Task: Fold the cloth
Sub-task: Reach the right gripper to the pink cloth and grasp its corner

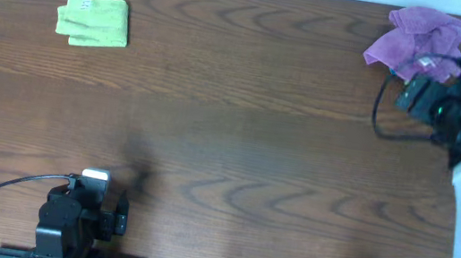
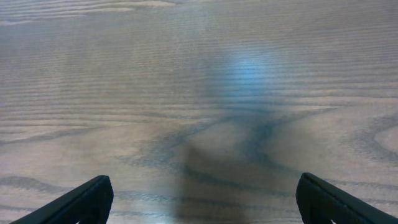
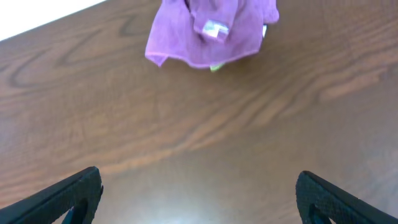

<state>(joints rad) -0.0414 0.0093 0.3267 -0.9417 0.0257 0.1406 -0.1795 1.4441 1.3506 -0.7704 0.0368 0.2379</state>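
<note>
- Lime-green folded cloth (image 1: 93, 21), far-left part of the table (image 1: 239, 130): already folded and not the task's piece. Risk: it is mistaken for the target because it lies on the left arm's side.
- Left gripper (image 2: 204, 198), near edge of the table, left of centre: fingers spread wide, nothing between them, bare wood below. Risk: it must cross most of the table to assist. A late or short reach would leave only one corner controlled, giving a skewed fold.
- The cloth (image 1: 417, 39), far-right corner of the table, close to the far edge: purple, bunched in a heap, white tag (image 3: 215, 29) uppermost. Risks: a pinch taken on the heap gathers several layers, so it lifts as a wad rather than opening flat. A push toward the far edge could slide it off the table.
- Right gripper (image 3: 199, 193), just on the near side of the cloth: fingers wide apart, empty, not touching the fabric. Risk: closing short of the hem catches only wood.
- Count: purple cloths, one; green cloths, one; tags visible, two; grippers, two, both open and empty.
</note>
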